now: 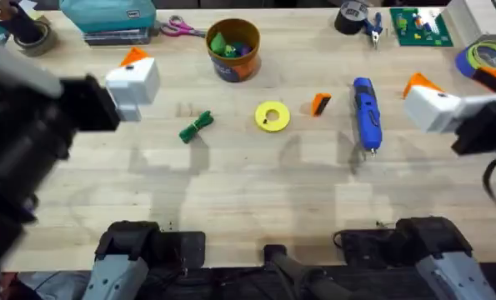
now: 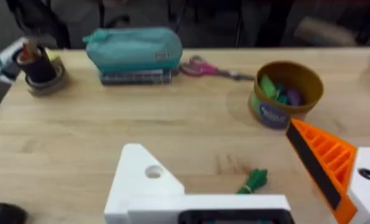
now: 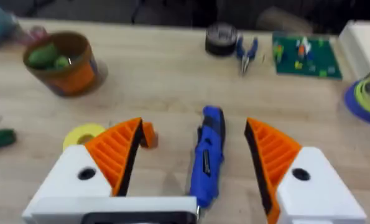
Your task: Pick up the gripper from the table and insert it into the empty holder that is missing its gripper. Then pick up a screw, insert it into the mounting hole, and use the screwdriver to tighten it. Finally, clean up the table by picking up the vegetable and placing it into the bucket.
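Progress: nothing of the task looks done yet, in my judgement; insertion, screw, tightening and clean-up all remain.
Loose part: the small orange ribbed plastic wedge gripper [image 1: 321, 103] lies on the pale wooden table [image 1: 231, 192], just at 3 o'clock of a flat yellow disc [image 1: 272, 116].
Holder: the white angular plastic finger mount [image 2: 148, 186] of the left gripper [image 2: 247, 186] has a bare tip and an open mounting hole; its partner carries an orange wedge.
Left pincer: wide, holding nothing.
Right pincer: the right gripper [image 3: 194, 155] is wide and empty, both tips orange, high above the table to the right of the screwdriver.
Screwdriver: the long blue plastic electric screwdriver [image 1: 366, 114] lies at 3 o'clock of the loose wedge.
Vegetable: the small dark-green knobbly toy vegetable [image 1: 196, 127] lies on the table at 7 o'clock of the round brown yellow-rimmed bucket [image 1: 232, 50], well outside it.
Screw: I cannot make one out.
Views: the left wrist view reveals the mount missing its wedge; the overhead view gives the overall layout.
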Tool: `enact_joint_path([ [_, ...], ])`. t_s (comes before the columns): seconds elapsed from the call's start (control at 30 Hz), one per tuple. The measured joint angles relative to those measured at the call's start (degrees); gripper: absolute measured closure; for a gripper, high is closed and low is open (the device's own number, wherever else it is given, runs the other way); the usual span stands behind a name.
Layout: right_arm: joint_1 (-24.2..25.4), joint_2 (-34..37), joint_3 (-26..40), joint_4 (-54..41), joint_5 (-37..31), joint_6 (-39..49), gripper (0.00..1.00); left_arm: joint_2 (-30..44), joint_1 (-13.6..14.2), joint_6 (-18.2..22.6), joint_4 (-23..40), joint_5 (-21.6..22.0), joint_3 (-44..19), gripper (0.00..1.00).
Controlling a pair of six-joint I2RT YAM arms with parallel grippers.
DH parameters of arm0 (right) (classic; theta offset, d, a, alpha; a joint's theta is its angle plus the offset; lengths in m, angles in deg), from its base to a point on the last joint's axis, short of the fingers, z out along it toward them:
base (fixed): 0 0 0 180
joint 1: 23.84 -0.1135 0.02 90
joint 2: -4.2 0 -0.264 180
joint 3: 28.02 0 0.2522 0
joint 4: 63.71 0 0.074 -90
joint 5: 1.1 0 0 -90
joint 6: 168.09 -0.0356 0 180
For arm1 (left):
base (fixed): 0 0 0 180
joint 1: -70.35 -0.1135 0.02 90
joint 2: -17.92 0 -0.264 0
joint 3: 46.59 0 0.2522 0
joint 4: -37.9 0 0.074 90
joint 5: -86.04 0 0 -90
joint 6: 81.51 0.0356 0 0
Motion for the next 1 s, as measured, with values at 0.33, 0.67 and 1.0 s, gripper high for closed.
enact_joint_path([
  [0.33, 0.0, 27.6, 17.2, -15.5, 0.0, 0.0, 0.005, 24.8, 0.0, 0.0, 15.5, 0.0, -17.9, 0.015],
  [0.67, 0.0, 40.2, 21.2, -21.5, 0.0, 0.0, 0.004, 39.2, 0.0, 0.0, 21.2, 0.0, -20.6, 0.015],
  [1.0, 0.0, 41.5, 21.2, -21.4, 0.0, 0.0, 0.006, 41.8, 0.0, 0.0, 21.8, 0.0, -20.6, 0.015],
])
